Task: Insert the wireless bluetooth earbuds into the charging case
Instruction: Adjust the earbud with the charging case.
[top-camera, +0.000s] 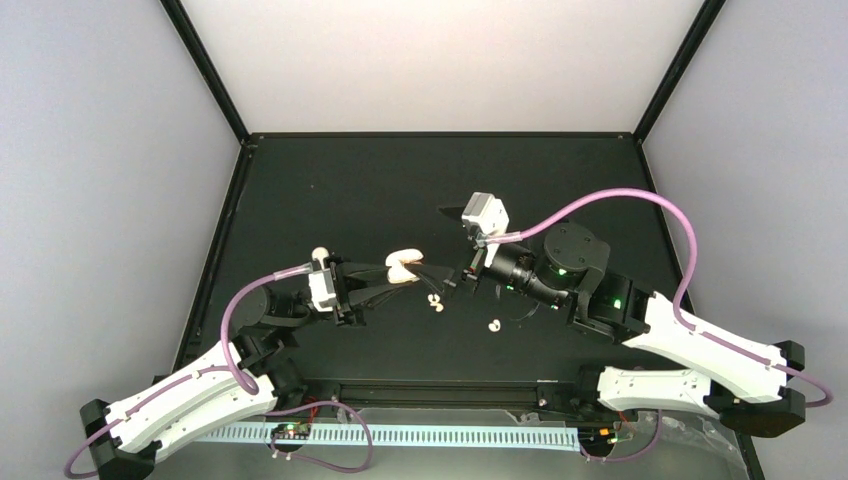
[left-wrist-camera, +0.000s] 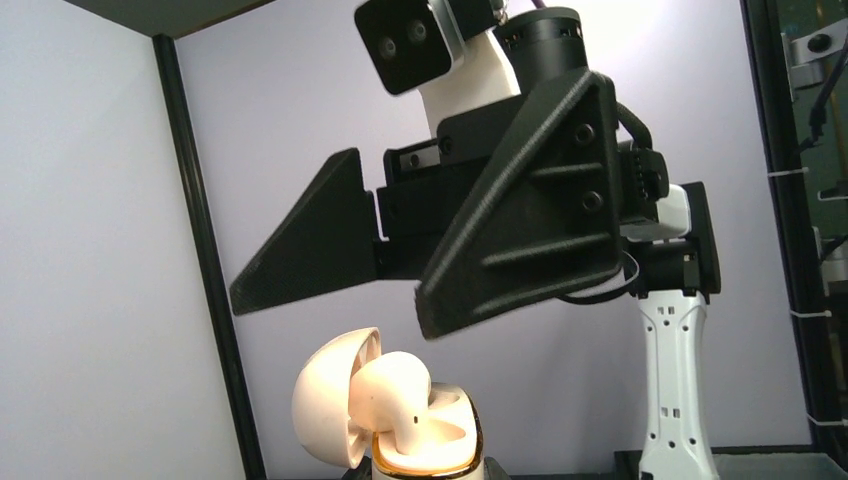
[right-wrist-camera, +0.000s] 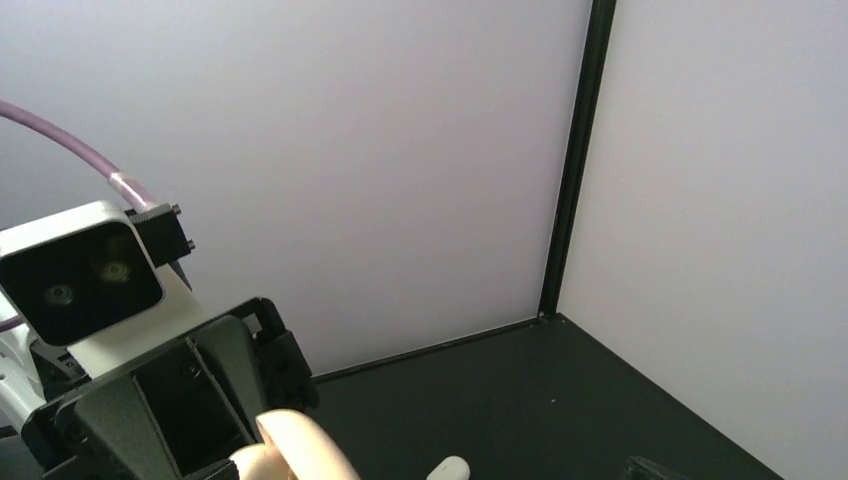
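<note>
My left gripper (top-camera: 395, 272) is shut on the cream charging case (top-camera: 403, 265) and holds it upright with its lid open. In the left wrist view, one cream earbud (left-wrist-camera: 395, 390) stands in the case (left-wrist-camera: 440, 445), beside the raised lid (left-wrist-camera: 325, 400). My right gripper (top-camera: 450, 283) is just right of the case; in the left wrist view it hangs above it, jaws apart and empty. Two small earbuds (top-camera: 435, 303) lie close together on the table under the right gripper. A third (top-camera: 494, 325) lies farther right. The case lid also shows in the right wrist view (right-wrist-camera: 300, 445).
The black table (top-camera: 400, 190) is walled by a black frame and pale panels. A small white rounded object (top-camera: 320, 254) lies behind the left wrist; it also shows in the right wrist view (right-wrist-camera: 448, 468). Purple cables loop over both arms.
</note>
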